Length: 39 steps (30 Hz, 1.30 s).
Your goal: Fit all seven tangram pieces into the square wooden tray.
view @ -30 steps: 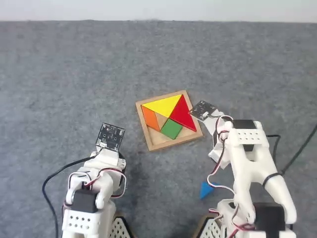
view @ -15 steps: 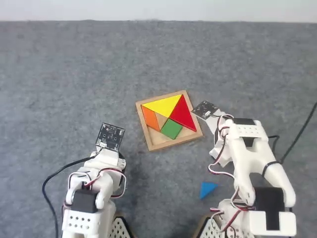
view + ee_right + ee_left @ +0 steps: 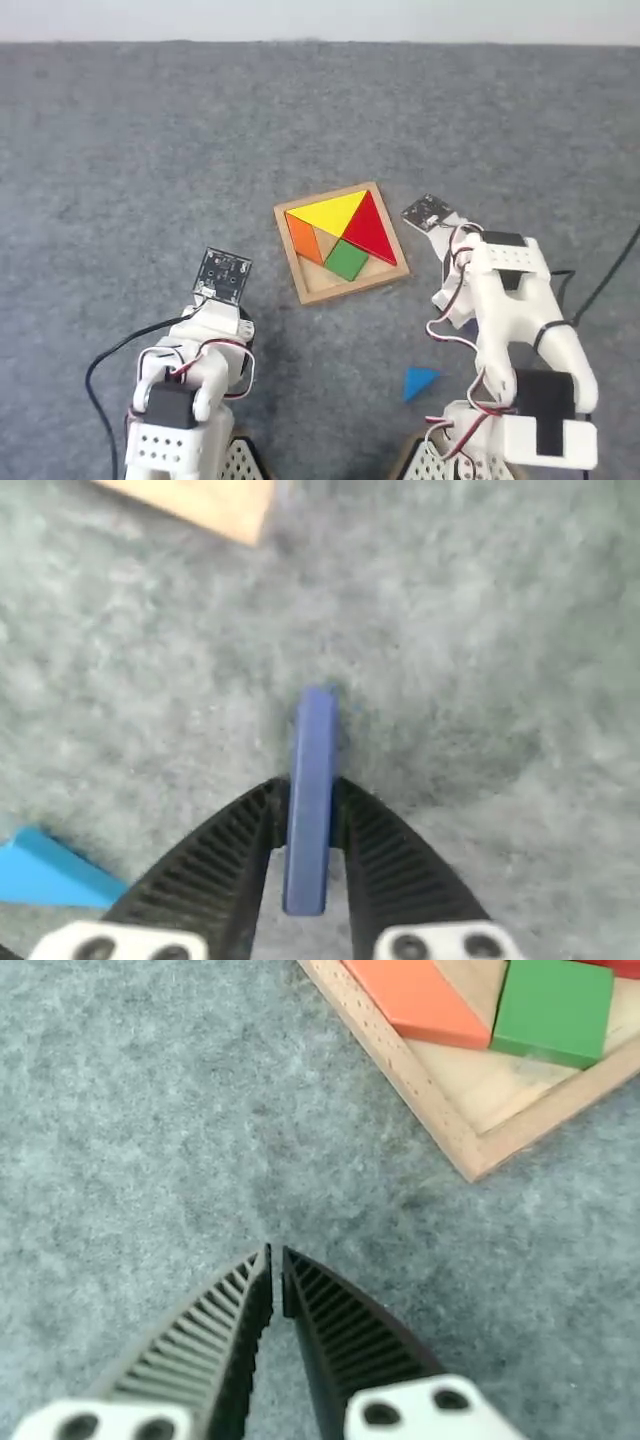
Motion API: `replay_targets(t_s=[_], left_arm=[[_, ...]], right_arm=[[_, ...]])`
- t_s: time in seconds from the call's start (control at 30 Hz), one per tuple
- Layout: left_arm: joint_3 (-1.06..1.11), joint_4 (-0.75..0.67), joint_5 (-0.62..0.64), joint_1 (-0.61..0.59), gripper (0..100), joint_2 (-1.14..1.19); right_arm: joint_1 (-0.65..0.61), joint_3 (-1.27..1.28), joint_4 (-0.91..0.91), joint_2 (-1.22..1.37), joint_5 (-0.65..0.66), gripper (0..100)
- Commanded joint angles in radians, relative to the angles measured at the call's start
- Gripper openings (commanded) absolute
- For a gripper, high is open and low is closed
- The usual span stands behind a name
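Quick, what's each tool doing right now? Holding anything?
Left tool: closed, holding nothing.
Right tool: closed on a dark blue piece, gripped edge-on.

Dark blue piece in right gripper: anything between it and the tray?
Nothing visible. Bare carpet separates the dark blue piece, held in the right gripper, from the tray corner; the light blue triangle lies off to the side.
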Motion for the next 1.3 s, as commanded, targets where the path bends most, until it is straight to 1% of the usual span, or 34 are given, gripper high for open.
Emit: replay_targets(t_s=[0.0,0.13,0.23,0.33,0.47,0.6,0.87,1.13,1.27], left_arm=[[-0.010,0.003,-0.003,-0.005,2,-0.018],[-0.010,0.003,-0.003,-0.005,2,-0.018],[-0.010,0.003,-0.003,-0.005,2,-0.018],[-0.010,0.003,-0.003,-0.005,2,-0.018],[-0.010,0.003,-0.003,-0.005,2,-0.018],[-0.010,0.003,-0.003,-0.005,2,-0.018],[-0.010,0.003,-0.003,-0.005,2,-0.018],[-0.010,0.003,-0.003,-0.005,2,-0.018],[-0.010,0.003,-0.003,-0.005,2,-0.018]], right_arm=[[0.002,-0.127,0.067,-0.016,-0.034,4.7],[-0.013,-0.259,0.165,-0.016,-0.048,4.7],[-0.056,-0.348,0.217,-0.016,-0.103,4.7],[-0.159,-0.440,0.251,-0.007,-0.160,4.7],[-0.338,-0.532,0.255,-0.004,-0.213,4.8],[-0.444,-0.621,0.251,0.058,-0.247,4.8],[-0.530,-0.868,0.260,0.384,-0.253,4.8],[-0.598,-0.999,0.249,0.549,-0.253,4.8],[-0.610,-1.030,0.236,0.611,-0.255,4.8]])
